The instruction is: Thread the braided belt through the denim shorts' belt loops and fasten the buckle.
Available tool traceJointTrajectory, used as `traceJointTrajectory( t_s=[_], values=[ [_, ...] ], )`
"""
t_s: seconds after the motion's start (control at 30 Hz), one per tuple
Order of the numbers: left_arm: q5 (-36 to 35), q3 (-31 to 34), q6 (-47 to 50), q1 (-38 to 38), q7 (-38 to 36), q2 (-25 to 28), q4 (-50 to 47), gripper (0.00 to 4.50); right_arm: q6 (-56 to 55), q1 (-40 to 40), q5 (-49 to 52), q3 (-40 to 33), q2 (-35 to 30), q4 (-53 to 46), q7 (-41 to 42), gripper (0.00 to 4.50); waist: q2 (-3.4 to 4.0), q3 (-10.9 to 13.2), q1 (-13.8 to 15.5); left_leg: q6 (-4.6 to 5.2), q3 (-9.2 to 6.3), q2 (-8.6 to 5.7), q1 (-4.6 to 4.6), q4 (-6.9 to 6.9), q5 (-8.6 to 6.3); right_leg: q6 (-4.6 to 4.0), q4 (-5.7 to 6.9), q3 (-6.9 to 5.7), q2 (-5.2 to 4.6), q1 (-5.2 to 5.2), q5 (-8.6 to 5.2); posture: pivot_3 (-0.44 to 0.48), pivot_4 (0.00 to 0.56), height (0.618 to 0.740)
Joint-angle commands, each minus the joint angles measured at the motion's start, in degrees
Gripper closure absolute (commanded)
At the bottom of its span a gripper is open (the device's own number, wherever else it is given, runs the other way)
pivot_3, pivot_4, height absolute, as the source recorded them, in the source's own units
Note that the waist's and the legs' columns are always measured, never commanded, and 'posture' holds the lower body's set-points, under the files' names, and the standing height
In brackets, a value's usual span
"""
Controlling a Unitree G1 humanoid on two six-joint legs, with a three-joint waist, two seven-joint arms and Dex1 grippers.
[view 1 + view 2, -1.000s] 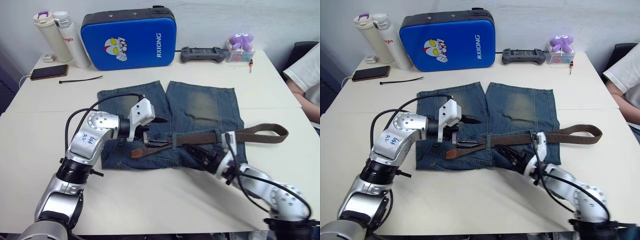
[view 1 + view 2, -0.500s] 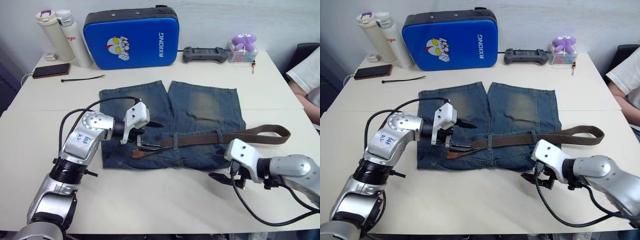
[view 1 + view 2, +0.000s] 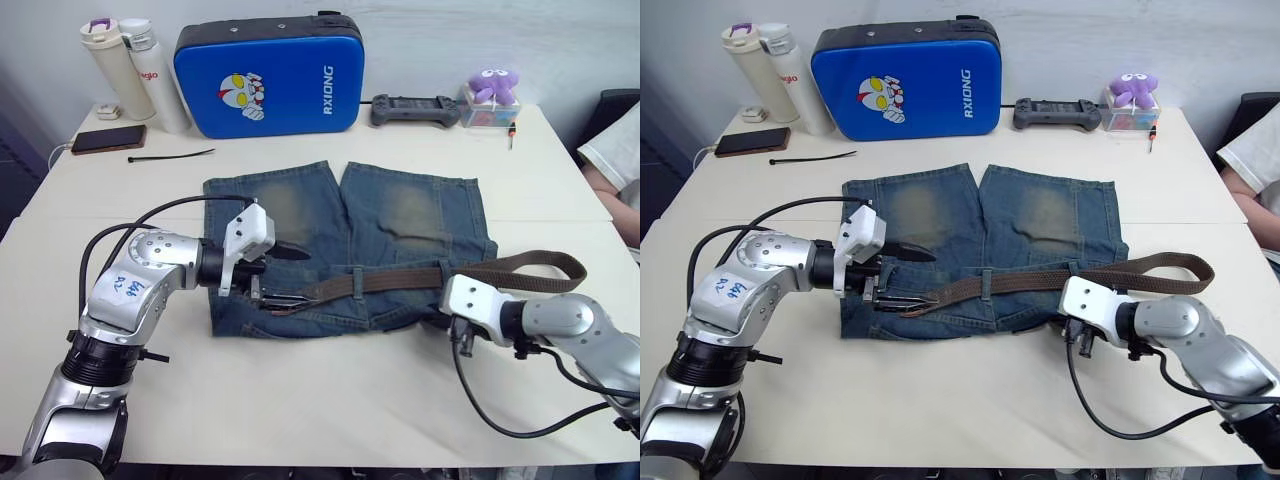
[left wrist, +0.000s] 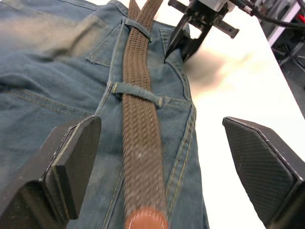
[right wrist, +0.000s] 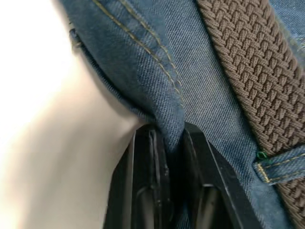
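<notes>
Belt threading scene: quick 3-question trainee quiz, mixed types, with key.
1. True or false: the right gripper is pinching the edge of the denim shorts.
2. The left gripper is: A) open, straddling the braided belt; B) shut on the belt; C) holding the blue case.
3. Fill in: in the left wrist view, the belt passes under ___ belt loops.

Key: 1 true; 2 A; 3 two.
</notes>
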Motion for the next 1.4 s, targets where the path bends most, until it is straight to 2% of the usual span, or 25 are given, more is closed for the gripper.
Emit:
traceJointTrajectory(
  t_s=[0.03,0.17,0.27,0.37,0.57,0.6,0.67,0.83,0.87,1.0,1.1,1.23,1.4],
  values=[
    [-1.15,0.95,-0.22,0.13,0.75,-0.18,-1.62,0.0,-5.99,1.57,-2.68,-7.81,-3.37,10.09,2.67,4.41,0.0,0.0,0.61,0.01,0.0,-0.01,-0.01,0.02,-0.01,0.0,-0.01,0.0,-0.01,0.02,0.0,0.0,0.15,0.739],
    [-1.27,0.04,-0.26,0.12,2.06,-1.93,-1.98,0.0,-10.36,-0.13,-2.6,-11.15,-1.43,22.93,3.93,4.41,0.0,0.0,0.79,0.06,0.01,-0.04,-0.05,0.13,-0.04,0.01,-0.02,-0.01,-0.04,0.04,0.0,0.0,0.15,0.739],
    [-1.19,-0.12,-0.16,0.03,2.63,-2.62,-2.19,0.0,-11.78,-1.65,-3.08,-11.72,0.39,28.35,4.62,4.41,0.0,0.0,0.54,0.04,0.02,-0.01,-0.04,0.13,-0.03,0.01,0.02,-0.01,0.01,0.04,0.0,0.0,0.15,0.739],
    [-1.32,-0.18,-0.19,0.15,3.14,-2.83,-2.36,0.0,-12.08,-2.78,-3.45,-12.18,2.19,30.33,4.44,4.41,0.0,0.0,0.38,0.01,0.03,0.01,-0.02,0.14,-0.02,0.01,0.09,0.0,0.04,0.03,0.0,0.0,0.15,0.739],
    [-1.32,-0.66,-0.23,0.55,3.34,-2.82,-2.49,0.0,-6.63,-2.68,-0.94,-15.49,4.63,25.7,3.82,4.41,0.0,0.0,0.27,0.01,0.07,0.02,0.02,0.32,-0.02,0.01,0.27,0.04,0.04,0.06,0.0,0.0,0.15,0.739],
    [-1.26,-0.78,-0.31,0.48,3.23,-2.81,-2.32,0.0,-5.8,-2.14,-0.72,-16.24,4.13,24.02,4.42,3.41,0.01,0.0,0.31,0.0,0.07,0.02,0.03,0.33,-0.02,0.01,0.29,0.04,0.04,0.06,0.0,0.0,0.15,0.739],
    [-1.16,-1.03,-0.54,0.24,2.76,-2.64,-1.91,0.0,-4.74,-1.23,-0.9,-18.01,2.81,21.01,4.93,2.65,0.01,-0.01,0.34,-0.01,0.05,0.02,0.02,0.33,-0.03,0.01,0.3,0.04,0.05,0.05,0.0,0.0,0.15,0.739],
    [-1.47,-1.19,-0.24,-0.75,2.11,-2.59,-0.75,0.0,1.35,1.45,1.87,-25.18,-1.73,12.97,8.84,0.28,0.08,0.0,0.33,-0.03,0.06,0.02,0.0,0.31,-0.04,0.01,0.29,0.04,0.06,0.01,0.0,0.0,0.15,0.739],
    [-2.14,-0.99,1.07,-0.96,2.42,-2.85,-0.7,0.0,4.57,2.4,4.12,-27.41,-2.83,10.79,10.87,0.07,0.08,0.0,0.4,-0.03,0.06,0.03,0.0,0.31,-0.04,0.01,0.29,0.04,0.07,0.01,0.0,0.0,0.15,0.739],
    [-3.99,-2.07,4.27,-0.37,1.3,-2.38,-2.3,0.0,19.42,6.42,15.74,-34.12,-2.06,2.82,14.99,0.07,0.06,0.0,0.58,0.05,0.01,0.05,-0.01,0.3,-0.09,0.01,0.27,0.01,0.07,0.06,0.0,0.0,0.15,0.739],
    [-4.27,-3.05,5.42,-0.33,1.55,-2.69,-3.37,0.0,32.34,9.16,28.33,-37.44,1.66,-6.31,13.45,0.07,0.06,0.0,0.6,0.12,-0.01,0.05,-0.01,0.31,-0.13,0.01,0.26,0.0,0.06,0.08,0.0,0.0,0.15,0.739],
    [-3.58,-4.73,6.75,-1.71,3.62,-4.65,-3.83,0.0,38.99,9.97,34.35,-36.31,7.65,-14.39,5.4,0.07,0.06,0.0,0.59,0.23,-0.01,0.05,-0.01,0.31,-0.19,0.01,0.26,0.01,0.06,0.06,0.0,0.0,0.15,0.739],
    [-1.38,-7.84,6.17,-3.37,7.23,-9.12,-3.29,0.0,46.54,9.39,43.51,-37.7,17.22,-18.12,-7.23,0.07,0.05,0.0,0.63,0.25,-0.03,0.04,-0.03,0.35,-0.21,0.01,0.26,0.01,0.04,0.05,0.0,0.0,0.15,0.739]
  ],
)
